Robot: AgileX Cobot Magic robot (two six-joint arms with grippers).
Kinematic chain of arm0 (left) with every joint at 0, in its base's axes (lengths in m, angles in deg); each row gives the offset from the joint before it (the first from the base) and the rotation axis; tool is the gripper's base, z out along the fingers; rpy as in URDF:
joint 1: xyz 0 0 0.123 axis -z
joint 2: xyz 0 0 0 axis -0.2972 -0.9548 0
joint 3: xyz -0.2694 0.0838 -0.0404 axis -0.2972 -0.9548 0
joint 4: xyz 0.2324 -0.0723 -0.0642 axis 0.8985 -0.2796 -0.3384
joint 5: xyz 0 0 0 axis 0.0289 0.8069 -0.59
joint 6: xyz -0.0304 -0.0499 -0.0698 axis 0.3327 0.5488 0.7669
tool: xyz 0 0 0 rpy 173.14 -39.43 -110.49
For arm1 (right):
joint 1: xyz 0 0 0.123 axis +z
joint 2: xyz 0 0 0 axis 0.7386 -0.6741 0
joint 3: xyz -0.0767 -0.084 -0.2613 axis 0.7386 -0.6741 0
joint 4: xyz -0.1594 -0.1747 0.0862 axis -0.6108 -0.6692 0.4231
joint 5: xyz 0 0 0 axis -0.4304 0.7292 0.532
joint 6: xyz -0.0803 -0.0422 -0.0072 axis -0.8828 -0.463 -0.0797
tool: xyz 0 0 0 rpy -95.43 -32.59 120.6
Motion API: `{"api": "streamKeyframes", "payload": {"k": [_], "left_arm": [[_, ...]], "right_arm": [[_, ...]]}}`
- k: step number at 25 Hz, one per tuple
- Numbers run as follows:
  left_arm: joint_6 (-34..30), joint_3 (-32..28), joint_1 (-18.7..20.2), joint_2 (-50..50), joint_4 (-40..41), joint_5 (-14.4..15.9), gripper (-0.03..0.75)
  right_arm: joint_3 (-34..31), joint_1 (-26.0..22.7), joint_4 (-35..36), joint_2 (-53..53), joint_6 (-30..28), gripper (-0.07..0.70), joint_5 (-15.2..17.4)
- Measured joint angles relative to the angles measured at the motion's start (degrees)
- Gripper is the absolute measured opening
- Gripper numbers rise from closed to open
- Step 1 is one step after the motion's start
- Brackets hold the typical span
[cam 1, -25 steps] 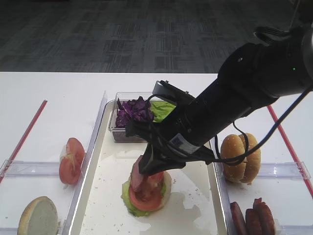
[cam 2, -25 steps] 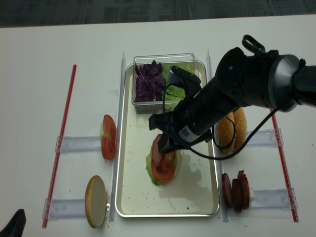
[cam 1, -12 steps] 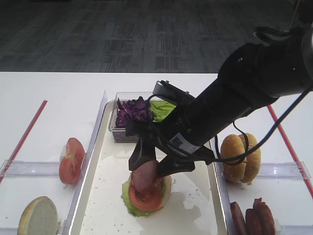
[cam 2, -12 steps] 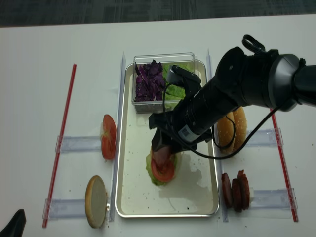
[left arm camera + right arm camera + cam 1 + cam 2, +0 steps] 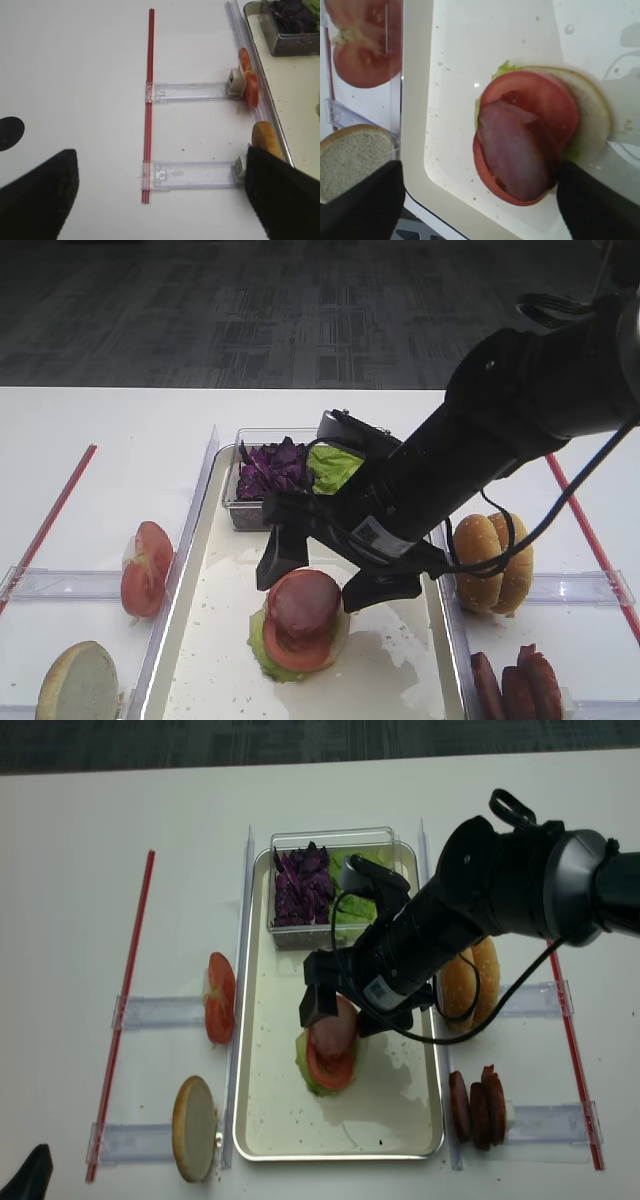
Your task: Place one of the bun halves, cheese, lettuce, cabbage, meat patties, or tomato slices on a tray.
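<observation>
On the off-white tray (image 5: 215, 640) (image 5: 285, 1120) (image 5: 417, 100) stands a stack: a bun half (image 5: 595, 112), lettuce (image 5: 502, 70), a tomato slice (image 5: 540, 95) (image 5: 330, 1067) and, lying on top, a pinkish meat patty (image 5: 303, 600) (image 5: 517, 155) (image 5: 333, 1026). My right gripper (image 5: 322, 578) (image 5: 480, 210) (image 5: 350, 1012) hangs open just over the stack, one finger on each side of the patty, holding nothing. Far to the left, my left gripper (image 5: 160, 200) is open over bare white table. Cheese is out of view.
A clear tub at the tray's far end holds purple cabbage (image 5: 272, 468) (image 5: 300, 885) and lettuce (image 5: 333, 465). Tomato slices (image 5: 145, 565) (image 5: 218, 998) and a bun half (image 5: 78, 680) (image 5: 193, 1128) stand left of the tray. Right of it are bun halves (image 5: 490, 560) and meat patties (image 5: 515, 680) (image 5: 478, 1105).
My right gripper has gone from shut on the tilted meat patty to open. The patty is still tilted on the tomato slice.
</observation>
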State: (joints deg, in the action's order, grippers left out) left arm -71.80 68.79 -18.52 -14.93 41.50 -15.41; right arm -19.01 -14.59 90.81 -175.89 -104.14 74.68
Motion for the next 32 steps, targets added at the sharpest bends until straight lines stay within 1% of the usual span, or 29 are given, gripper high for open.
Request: {"api": "streamKeyframes", "payload": {"k": [3, 7, 18, 23, 27, 29, 32], "left_arm": [[0.0, 0.0, 0.0, 0.0, 0.0, 0.0, 0.618], [0.0, 0.0, 0.0, 0.0, 0.0, 0.0, 0.618], [0.0, 0.0, 0.0, 0.0, 0.0, 0.0, 0.618], [0.0, 0.0, 0.0, 0.0, 0.0, 0.0, 0.618], [0.0, 0.0, 0.0, 0.0, 0.0, 0.0, 0.618], [0.0, 0.0, 0.0, 0.0, 0.0, 0.0, 0.618], [0.0, 0.0, 0.0, 0.0, 0.0, 0.0, 0.618]], "right_arm": [[0.0, 0.0, -2.19, 0.0, 1.56, 0.663, 0.24], [0.0, 0.0, -2.74, 0.0, 2.35, 0.682, 0.36], [0.41, 0.0, -3.06, 0.0, 2.66, 0.686, 0.86], [2.16, 0.0, -3.06, 0.0, 2.75, 0.686, 2.83], [3.84, 0.0, -3.28, 1.53, 3.54, 0.686, 3.36], [5.16, 0.0, -4.43, 2.58, 4.97, 0.686, 4.03], [7.13, 0.0, -8.31, 3.51, 7.66, 0.687, 6.14]]}}
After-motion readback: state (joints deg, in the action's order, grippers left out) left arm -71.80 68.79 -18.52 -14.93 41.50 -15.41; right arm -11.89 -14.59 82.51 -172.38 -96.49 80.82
